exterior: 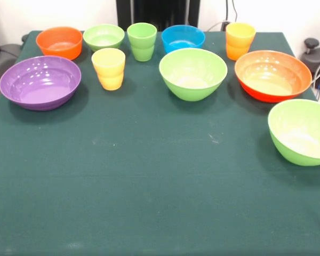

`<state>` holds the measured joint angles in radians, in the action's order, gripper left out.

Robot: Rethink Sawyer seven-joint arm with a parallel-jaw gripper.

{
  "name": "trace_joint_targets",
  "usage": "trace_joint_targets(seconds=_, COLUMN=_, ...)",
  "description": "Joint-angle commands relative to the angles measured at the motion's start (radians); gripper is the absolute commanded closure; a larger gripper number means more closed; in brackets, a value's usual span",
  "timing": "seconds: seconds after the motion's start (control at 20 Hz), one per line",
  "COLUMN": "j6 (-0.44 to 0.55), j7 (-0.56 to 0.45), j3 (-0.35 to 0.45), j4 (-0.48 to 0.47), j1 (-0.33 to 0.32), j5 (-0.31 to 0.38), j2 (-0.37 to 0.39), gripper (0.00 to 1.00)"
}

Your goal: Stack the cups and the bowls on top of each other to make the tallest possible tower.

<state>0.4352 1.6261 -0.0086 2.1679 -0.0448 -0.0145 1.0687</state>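
Cups and bowls stand apart, unstacked, on the green table (149, 186).
Purple bowl (40, 81) at nine o'clock, yellow cup (109, 68) beside it; gripper unseen, jaw state unknowable.

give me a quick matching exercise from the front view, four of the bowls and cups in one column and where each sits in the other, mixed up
Things:
1. purple bowl
2. blue bowl
3. yellow cup
4. orange-yellow cup

Places in the front view:
A. back row, just behind the orange-red bowl
B. far left of the table, in front of the small orange bowl
C. back row, right of the light green cup
D. between the purple bowl and the middle large green bowl

Pairs: 1-B, 2-C, 3-D, 4-A
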Motion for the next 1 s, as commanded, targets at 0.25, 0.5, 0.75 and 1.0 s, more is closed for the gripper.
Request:
trace_joint_targets(seconds=0.25, j6=-0.148, j7=0.098, j3=0.035, j4=-0.113, j1=-0.039, j5=0.061, j2=-0.307, gripper=1.0)
trace_joint_targets(seconds=0.5, j6=-0.154, j7=0.096, j3=0.021, j4=-0.142, j1=-0.044, j5=0.057, j2=-0.342, gripper=1.0)
trace_joint_targets(seconds=0.75, j6=-0.181, j7=0.087, j3=0.032, j4=-0.177, j1=-0.063, j5=0.06, j2=-0.398, gripper=1.0)
trace_joint_targets(seconds=1.0, j6=-0.192, j7=0.09, j3=0.031, j4=-0.205, j1=-0.061, j5=0.063, j2=-0.415, gripper=1.0)
